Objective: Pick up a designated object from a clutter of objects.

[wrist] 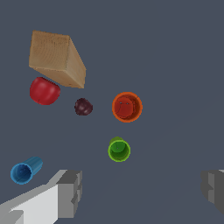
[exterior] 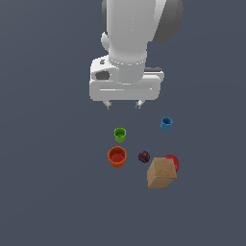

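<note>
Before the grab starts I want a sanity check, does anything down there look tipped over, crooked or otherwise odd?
One thing. The small blue cup stands upright, like the green cup and orange cup, but the large tan wooden cube sits askew, partly hiding the bright red ball. The small dark maroon ball rests free.

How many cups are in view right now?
3: the green cup nearest the arm, the orange cup just beyond it, the blue cup standing apart toward the exterior view's right. None seem hidden.
</note>
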{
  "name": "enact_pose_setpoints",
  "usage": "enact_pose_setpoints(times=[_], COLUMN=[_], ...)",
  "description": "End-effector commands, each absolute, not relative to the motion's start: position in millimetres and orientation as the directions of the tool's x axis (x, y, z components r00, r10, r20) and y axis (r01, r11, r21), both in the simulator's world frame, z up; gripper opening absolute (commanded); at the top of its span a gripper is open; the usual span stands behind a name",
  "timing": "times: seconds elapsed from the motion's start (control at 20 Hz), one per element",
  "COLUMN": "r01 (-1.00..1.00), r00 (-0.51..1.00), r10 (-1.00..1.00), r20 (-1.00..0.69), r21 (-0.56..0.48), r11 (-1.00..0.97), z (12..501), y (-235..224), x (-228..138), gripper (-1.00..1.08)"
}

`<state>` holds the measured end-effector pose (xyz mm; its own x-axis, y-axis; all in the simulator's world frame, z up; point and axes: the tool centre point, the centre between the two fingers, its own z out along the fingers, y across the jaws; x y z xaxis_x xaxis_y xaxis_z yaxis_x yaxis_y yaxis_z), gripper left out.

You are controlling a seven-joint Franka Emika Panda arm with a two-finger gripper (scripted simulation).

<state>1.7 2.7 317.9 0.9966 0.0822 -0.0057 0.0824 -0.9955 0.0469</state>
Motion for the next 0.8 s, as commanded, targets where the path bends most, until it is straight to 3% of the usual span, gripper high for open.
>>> enact_pose_setpoints(times=[0.0,0.75], r01=[0.083,0.298], r00=[0.997,0.955], r10=[0.083,0.297], r20=[-0.006,-0.015], r21=[0.047,0.047], r11=[-0.995,-0.953], z=[318,264], y=[3,24], x=[2,26], gripper=[1.0,1.0])
